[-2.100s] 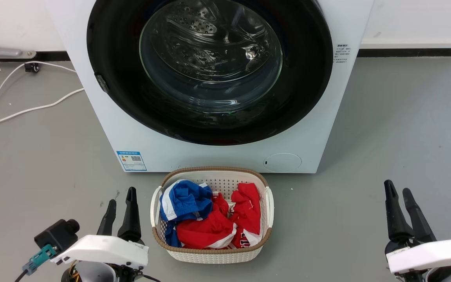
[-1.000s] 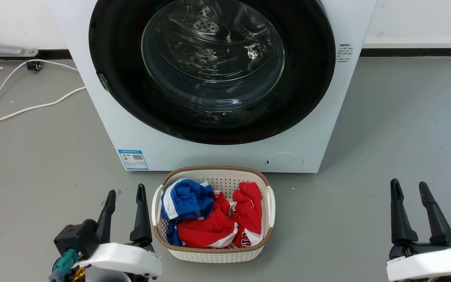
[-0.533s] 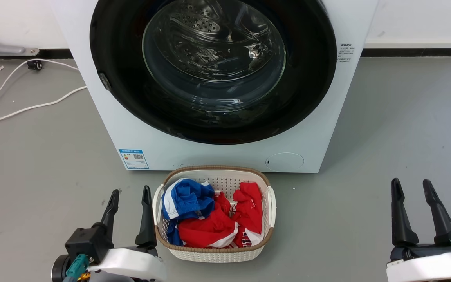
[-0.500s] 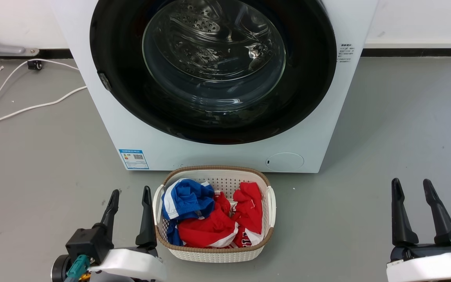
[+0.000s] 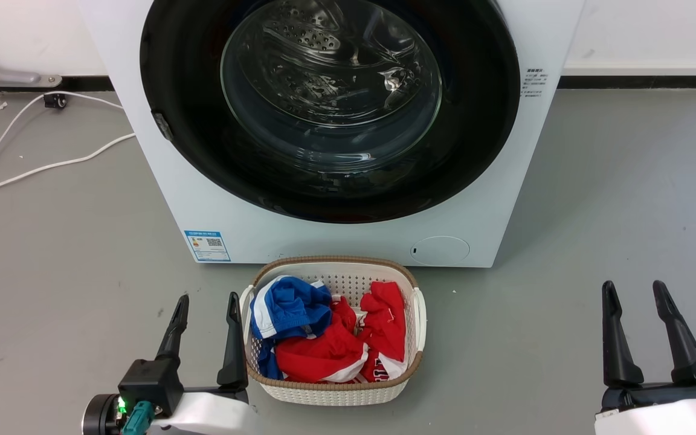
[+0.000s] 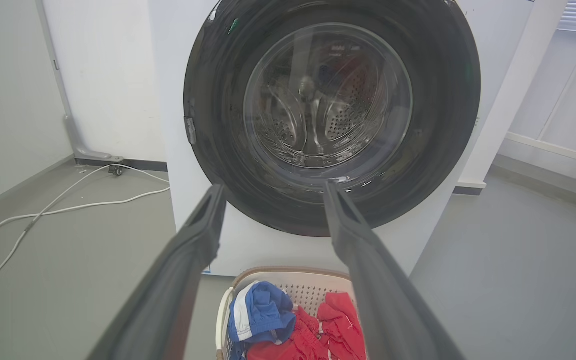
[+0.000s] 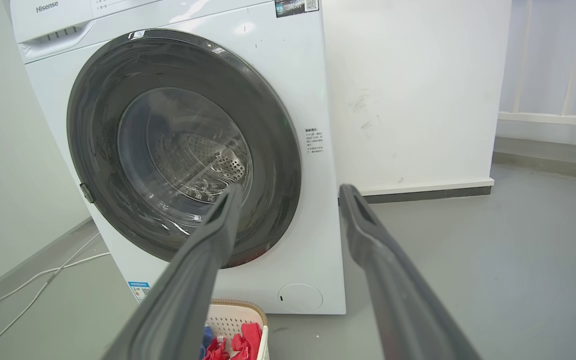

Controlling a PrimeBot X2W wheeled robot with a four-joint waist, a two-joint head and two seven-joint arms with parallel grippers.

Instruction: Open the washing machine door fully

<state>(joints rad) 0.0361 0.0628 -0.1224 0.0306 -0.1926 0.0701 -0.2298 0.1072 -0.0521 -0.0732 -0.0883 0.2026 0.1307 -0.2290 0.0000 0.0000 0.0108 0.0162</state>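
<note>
**Door Closed, Both Grippers Empty**

The washing machine door (image 5: 330,109) sits flush in the front of the washing machine (image 5: 336,244), which stands on the floor by the rear wall. The left gripper (image 5: 209,296) and right gripper (image 5: 633,284) hover with fingers spread, empty, on either side of the laundry basket (image 5: 330,394), well apart from the door.

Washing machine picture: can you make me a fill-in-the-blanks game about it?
1. The round black washing machine door is ____, not open.
2. The laundry basket stands on the floor in ____ of the washing machine.
3. The clothes in the basket are blue, white and ____.
4. The left gripper and the right gripper are both ____, holding nothing.

Missing words: closed, front, red, open.
</note>
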